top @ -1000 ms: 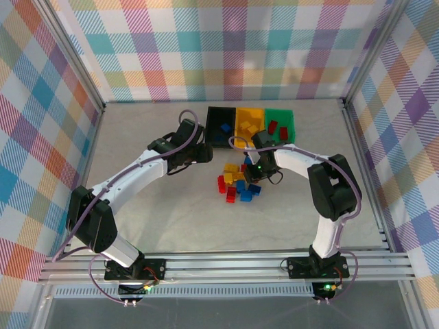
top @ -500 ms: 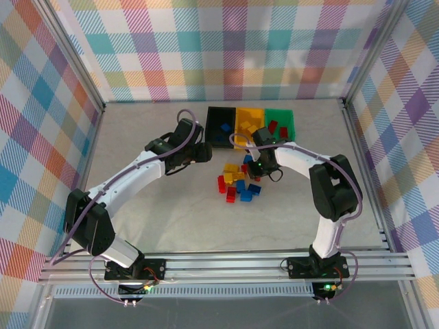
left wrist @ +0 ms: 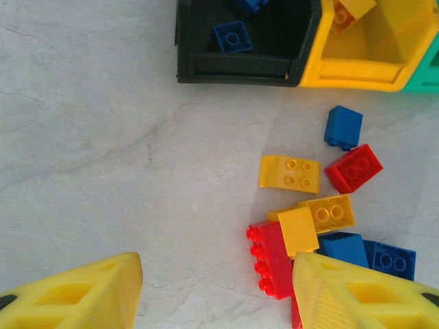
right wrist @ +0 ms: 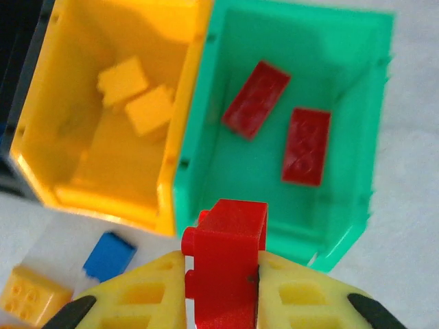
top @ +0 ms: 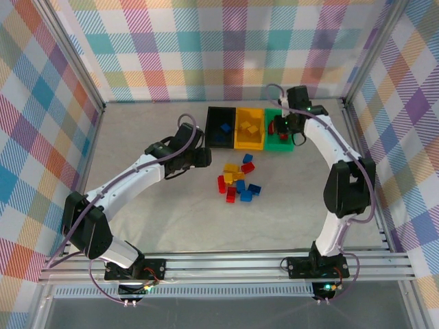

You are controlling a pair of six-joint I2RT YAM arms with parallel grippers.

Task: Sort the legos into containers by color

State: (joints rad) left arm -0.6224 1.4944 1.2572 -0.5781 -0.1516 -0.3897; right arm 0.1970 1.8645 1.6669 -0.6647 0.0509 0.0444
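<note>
Top view, right arm: having lifted away from the loose pile (top: pixel 240 181) within the last second, now holding the right gripper (top: pixel 280 126) over the green bin (top: pixel 273 144).
Top view, left arm: barely shifting, keeping the left gripper (top: pixel 202 157) just left of the pile.
Left wrist: hanging spread and empty over bare table (left wrist: pixel 103 151), facing red, yellow and blue bricks; black bin (left wrist: pixel 233 68) beyond, holding blue ones.
Right wrist: clenching a red brick (right wrist: pixel 230 233) above the green bin's near wall, two red bricks (right wrist: pixel 255 99) lying inside.
Meaning: carrying done; likely needing only a release.
</note>
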